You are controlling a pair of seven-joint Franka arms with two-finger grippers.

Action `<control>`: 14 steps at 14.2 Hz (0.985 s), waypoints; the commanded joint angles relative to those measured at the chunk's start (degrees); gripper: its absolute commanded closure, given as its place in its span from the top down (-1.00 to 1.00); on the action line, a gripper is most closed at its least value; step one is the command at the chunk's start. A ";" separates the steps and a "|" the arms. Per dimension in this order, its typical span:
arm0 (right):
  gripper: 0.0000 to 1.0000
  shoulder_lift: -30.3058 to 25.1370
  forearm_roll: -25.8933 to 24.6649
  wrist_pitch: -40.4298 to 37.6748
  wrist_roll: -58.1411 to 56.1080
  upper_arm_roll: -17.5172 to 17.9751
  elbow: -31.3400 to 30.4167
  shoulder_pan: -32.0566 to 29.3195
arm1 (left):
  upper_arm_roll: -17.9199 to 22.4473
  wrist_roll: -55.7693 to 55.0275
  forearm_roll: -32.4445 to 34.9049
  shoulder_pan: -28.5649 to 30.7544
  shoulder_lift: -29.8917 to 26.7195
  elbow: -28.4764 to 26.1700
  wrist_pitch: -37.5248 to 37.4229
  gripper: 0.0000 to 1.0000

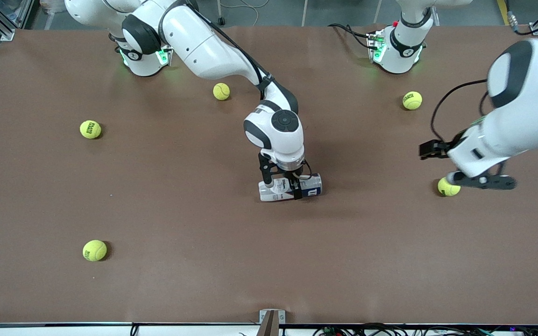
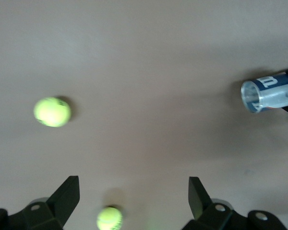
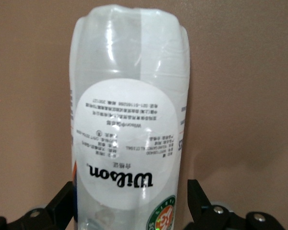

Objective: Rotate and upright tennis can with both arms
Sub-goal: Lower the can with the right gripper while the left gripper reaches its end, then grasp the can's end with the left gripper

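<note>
The tennis can [image 1: 313,185] lies on its side in the middle of the brown table [image 1: 157,196], a clear tube with a white and navy label. My right gripper [image 1: 282,185] is down over the can's middle, open, one finger on each side of it. In the right wrist view the can [image 3: 129,139] fills the space between the fingers [image 3: 198,197], with a small gap at one side. My left gripper [image 1: 481,181] hangs open and empty toward the left arm's end of the table, over a tennis ball [image 1: 449,187]. The left wrist view shows the can's open end [image 2: 271,92] facing the left gripper [image 2: 133,196].
Several yellow-green tennis balls lie scattered: one [image 1: 221,91] near the right arm's base, one [image 1: 412,100] near the left arm's base, two [image 1: 90,129] [image 1: 95,250] toward the right arm's end. The left wrist view shows two balls [image 2: 52,111] [image 2: 109,218].
</note>
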 commanded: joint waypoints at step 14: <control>1.00 -9.14 0.34 -16.91 0.11 1.12 4.52 -1.15 | -0.01 8.17 -52.25 1.47 18.69 -4.26 13.55 1.00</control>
